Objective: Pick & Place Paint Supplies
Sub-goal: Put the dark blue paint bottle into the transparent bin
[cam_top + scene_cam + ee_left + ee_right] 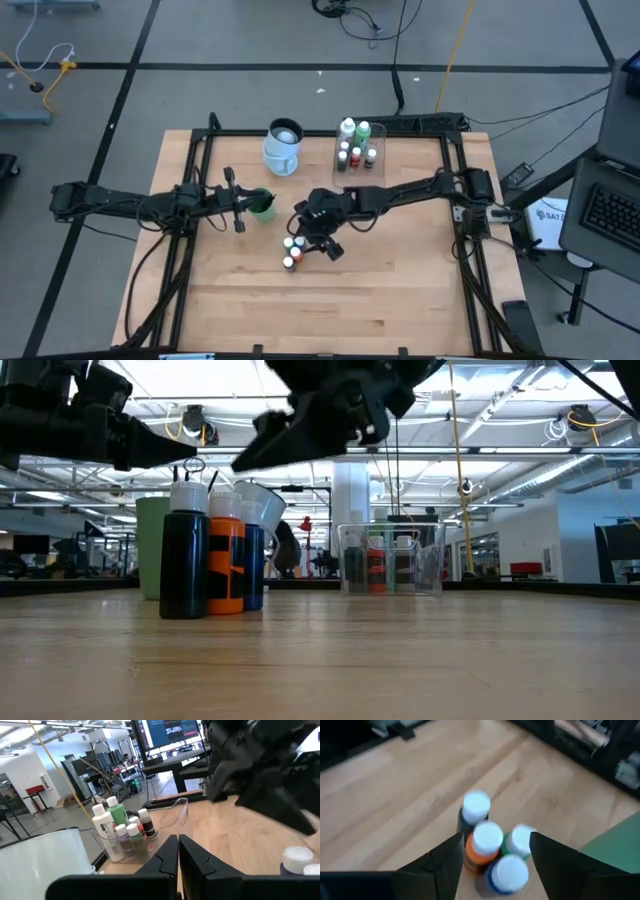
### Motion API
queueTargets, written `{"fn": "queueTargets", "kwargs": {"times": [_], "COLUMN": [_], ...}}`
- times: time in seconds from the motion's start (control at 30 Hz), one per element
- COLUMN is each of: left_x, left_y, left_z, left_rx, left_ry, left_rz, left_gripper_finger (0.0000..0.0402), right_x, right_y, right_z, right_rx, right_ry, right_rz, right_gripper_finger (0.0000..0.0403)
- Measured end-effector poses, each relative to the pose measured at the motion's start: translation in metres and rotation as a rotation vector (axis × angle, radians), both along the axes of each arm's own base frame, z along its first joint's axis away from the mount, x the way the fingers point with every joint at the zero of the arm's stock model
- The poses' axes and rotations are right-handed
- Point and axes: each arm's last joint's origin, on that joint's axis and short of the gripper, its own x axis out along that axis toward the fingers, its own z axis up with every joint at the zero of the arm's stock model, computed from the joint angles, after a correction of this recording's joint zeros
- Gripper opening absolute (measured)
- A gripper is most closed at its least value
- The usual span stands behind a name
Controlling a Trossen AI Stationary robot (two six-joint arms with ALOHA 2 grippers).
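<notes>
Several tiny white-capped paint bottles (486, 840) stand in a tight cluster on the wooden table (400, 280), near its middle: dark, orange, green and blue. The low view shows the same bottles (226, 555) upright on their bases. My right gripper (496, 840) hovers open just above them, one finger on either side of the cluster, touching nothing. My left gripper (177, 842) stays shut and empty toward the table's left, beside a green cup (264, 205). More bottles, among them a tall white one (106, 832) and a tall green one (118, 812), stand in a clear tray (357, 150) at the far side.
A white cup (283, 146) stands at the far side, left of the clear tray. The green cup (152, 545) is close behind the bottle cluster on its left. Bare wood stretches across the near half of the table. Black frame rails (190, 180) run along the table's edges.
</notes>
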Motion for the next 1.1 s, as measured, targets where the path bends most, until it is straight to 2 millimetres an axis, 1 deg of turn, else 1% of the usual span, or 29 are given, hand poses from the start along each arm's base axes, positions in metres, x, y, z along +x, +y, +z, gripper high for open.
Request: {"fn": "queueTargets", "kwargs": {"times": [0.17,0.27,0.4,0.6,0.73,0.87,1.0,1.1], "left_x": [0.0,0.0,0.0,0.0,0.0,0.0,0.0,0.0], "left_y": [0.0,0.0,0.0,0.0,0.0,0.0,0.0,0.0], "left_z": [-0.001,-0.001,-0.001,-0.001,-0.001,-0.001,-0.001,-0.002], "left_rx": [0.004,0.006,0.006,0.006,0.006,0.006,0.006,0.007], "left_ry": [0.011,0.015,0.016,0.016,0.015,0.015,0.016,0.024], "left_rz": [0.0,0.0,0.0,0.0,0.0,0.0,0.0,0.0], "left_gripper_finger": [0.0019,0.0019,0.0019,0.0019,0.0019,0.0019,0.0019,0.0019], "right_x": [0.008,0.009,0.009,0.009,0.013,0.014,0.015,0.015], "right_y": [-0.008,-0.009,-0.012,-0.011,-0.012,-0.014,-0.017,-0.019], "right_z": [-0.02,-0.025,-0.025,-0.026,-0.035,-0.036,-0.047,-0.045], "right_rx": [-0.008,-0.008,0.029,0.046,0.052,0.066,0.069,0.068], "right_ry": [0.019,0.033,0.033,0.047,0.062,0.063,0.1,0.086], "right_rz": [-0.013,-0.01,0.015,-0.008,-0.043,-0.059,-0.071,-0.075], "right_gripper_finger": [0.0206,0.0204,0.0207,0.0204,0.0201,0.0201,0.0201,0.0201]}}
